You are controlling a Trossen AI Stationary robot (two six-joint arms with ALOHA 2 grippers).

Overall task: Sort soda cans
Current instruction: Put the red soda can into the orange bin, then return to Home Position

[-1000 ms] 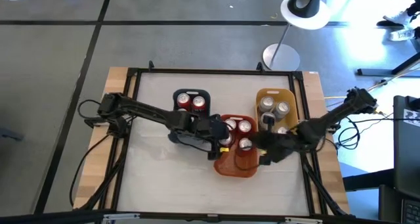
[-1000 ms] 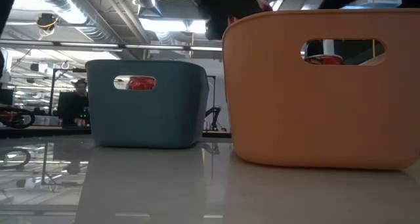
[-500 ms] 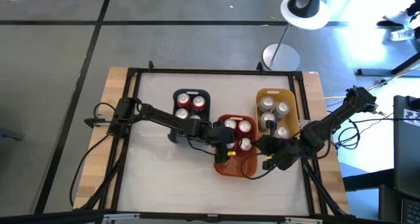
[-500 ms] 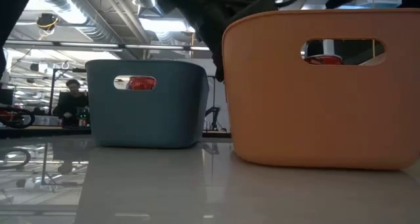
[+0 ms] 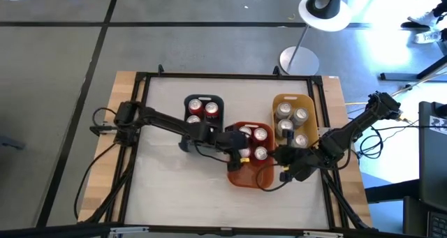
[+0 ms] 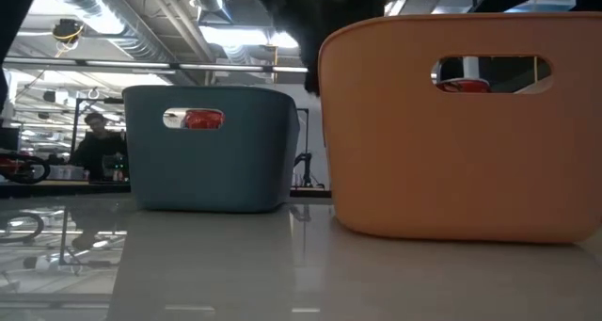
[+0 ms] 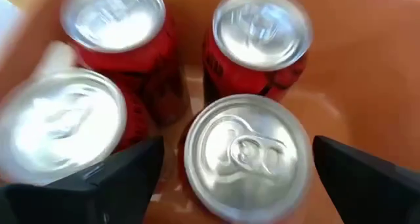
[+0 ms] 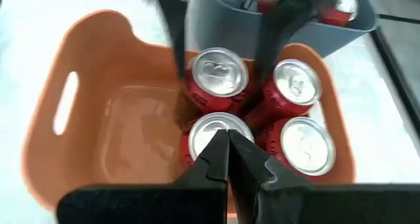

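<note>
Several red soda cans stand upright in the orange bin [image 5: 251, 174], their silver tops up. My left gripper [image 7: 239, 175] hangs open over them. Its two fingers [image 8: 172, 27] stand on either side of one red can [image 7: 246, 152], and no touch shows. This is the can on the bin's left near side [image 8: 216, 73]. My right gripper [image 8: 228, 159] is shut and holds nothing, just outside the orange bin's right edge [image 5: 285, 165]. At least three red cans [image 5: 202, 110] stand in the dark blue bin [image 5: 202, 98]. Silver cans [image 5: 290, 119] stand in the yellow bin [image 5: 307, 102].
The three bins stand close together at the table's middle. In the low view the orange bin [image 6: 451, 152] and the blue bin [image 6: 212, 166] fill the front. A lamp base [image 5: 299, 60] stands beyond the far edge, and a person [image 6: 94, 142] sits in the room behind.
My left gripper has sunk into the orange bin, down over the cans. My right gripper has drawn back a little from over the bin toward the table's right near corner, still shut.
</note>
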